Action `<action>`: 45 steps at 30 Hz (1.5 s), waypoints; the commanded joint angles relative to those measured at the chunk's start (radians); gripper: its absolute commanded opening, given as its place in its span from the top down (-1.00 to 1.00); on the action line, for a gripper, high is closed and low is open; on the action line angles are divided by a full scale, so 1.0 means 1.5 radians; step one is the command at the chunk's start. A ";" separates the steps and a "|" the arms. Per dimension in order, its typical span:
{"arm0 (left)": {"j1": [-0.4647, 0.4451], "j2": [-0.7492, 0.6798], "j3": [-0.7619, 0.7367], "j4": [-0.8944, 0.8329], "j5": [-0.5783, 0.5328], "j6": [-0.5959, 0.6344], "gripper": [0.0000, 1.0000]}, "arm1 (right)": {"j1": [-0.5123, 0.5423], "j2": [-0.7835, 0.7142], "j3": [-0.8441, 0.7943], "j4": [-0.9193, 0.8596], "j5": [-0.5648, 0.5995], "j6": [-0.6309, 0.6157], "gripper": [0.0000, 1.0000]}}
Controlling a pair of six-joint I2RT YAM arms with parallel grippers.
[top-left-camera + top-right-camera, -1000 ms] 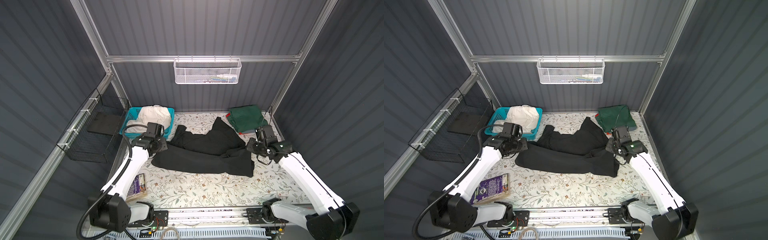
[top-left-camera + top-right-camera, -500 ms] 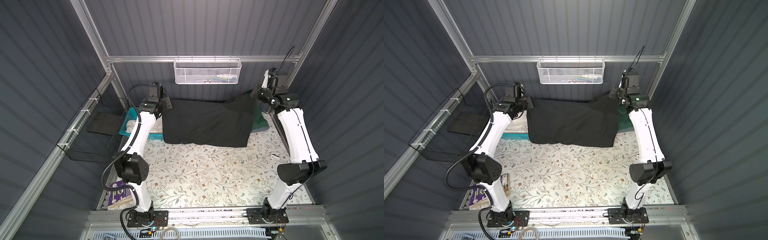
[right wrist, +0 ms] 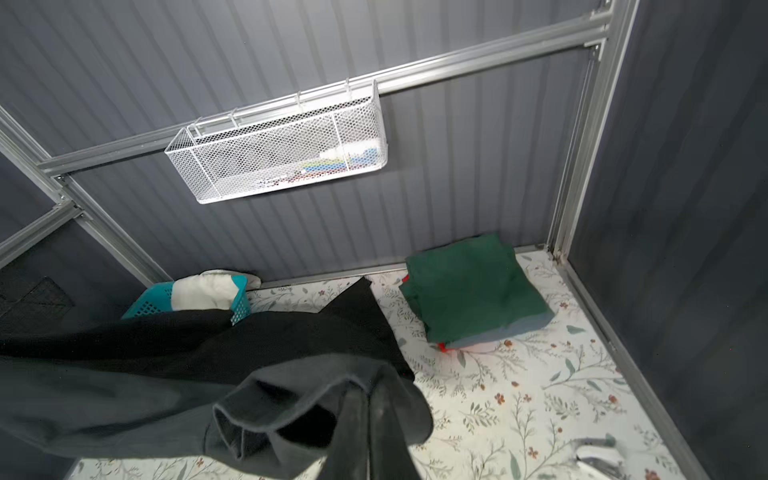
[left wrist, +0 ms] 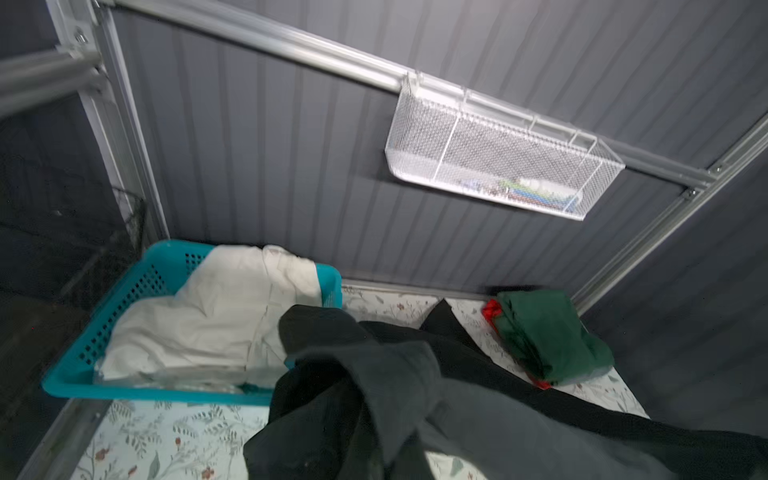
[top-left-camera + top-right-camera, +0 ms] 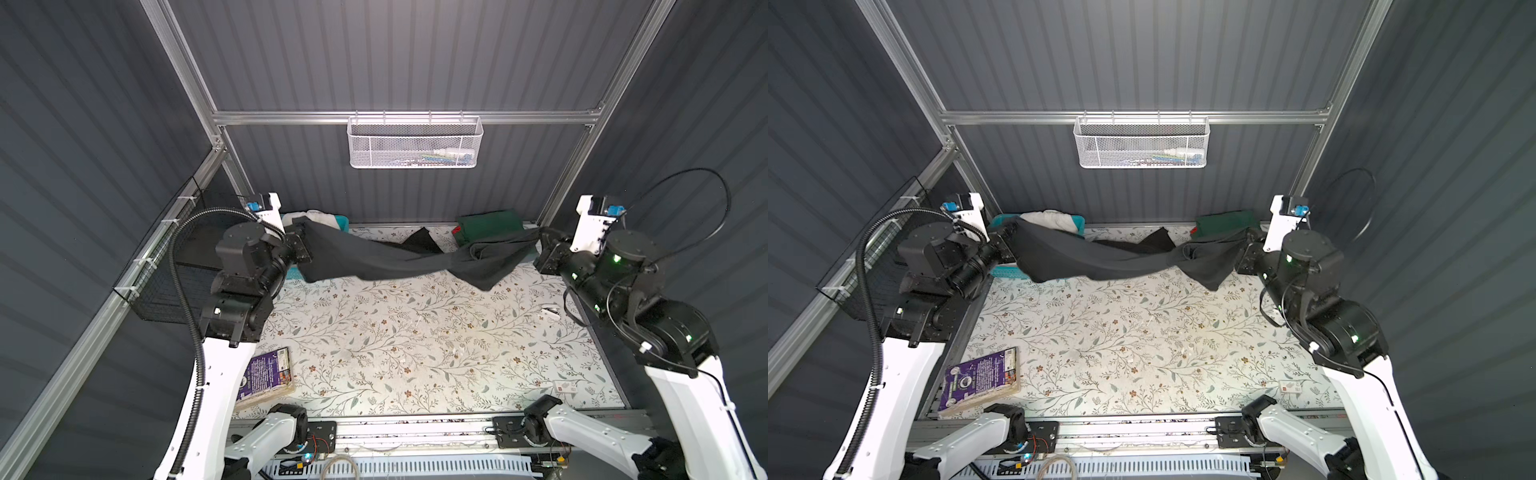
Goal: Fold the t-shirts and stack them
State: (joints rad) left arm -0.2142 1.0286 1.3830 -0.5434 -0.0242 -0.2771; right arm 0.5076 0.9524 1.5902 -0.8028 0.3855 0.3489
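STEP: spread black t-shirt (image 5: 399, 262) | STATE: left gripper (image 5: 301, 248) and right gripper (image 5: 543, 250) each pinch one end; shirt sags across upper centre in both top views, above table (image 5: 415, 345) | DO: draw your grippers apart evenly and level, then lower it flat, clear of dark green t-shirt (image 5: 490, 226) at upper right.

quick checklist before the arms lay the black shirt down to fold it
1. Grip of left gripper on black shirt: ok, shut on one end.
2. Grip of right gripper on the other end: ok, shut.
3. Shirt spread flat between them: not ok; it sags mid-span and bunches at the right end.
4. Shirt off the table: not ok; a flap seems to rest on it at the back.
5. Shirt clear of the basket: cannot tell; its left end overlaps the rim.
6. Room mid-table for laying it down: ok; the book lies at the near left edge.
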 commanded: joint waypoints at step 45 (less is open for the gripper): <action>0.006 0.096 -0.176 0.050 0.066 0.041 1.00 | -0.032 -0.170 -0.308 -0.032 0.069 0.101 1.00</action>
State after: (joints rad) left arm -0.2123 1.2766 1.2095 -0.4465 0.0654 -0.1951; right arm 0.4389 0.7731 1.2396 -0.7273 0.4599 0.3107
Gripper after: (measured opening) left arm 0.049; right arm 0.048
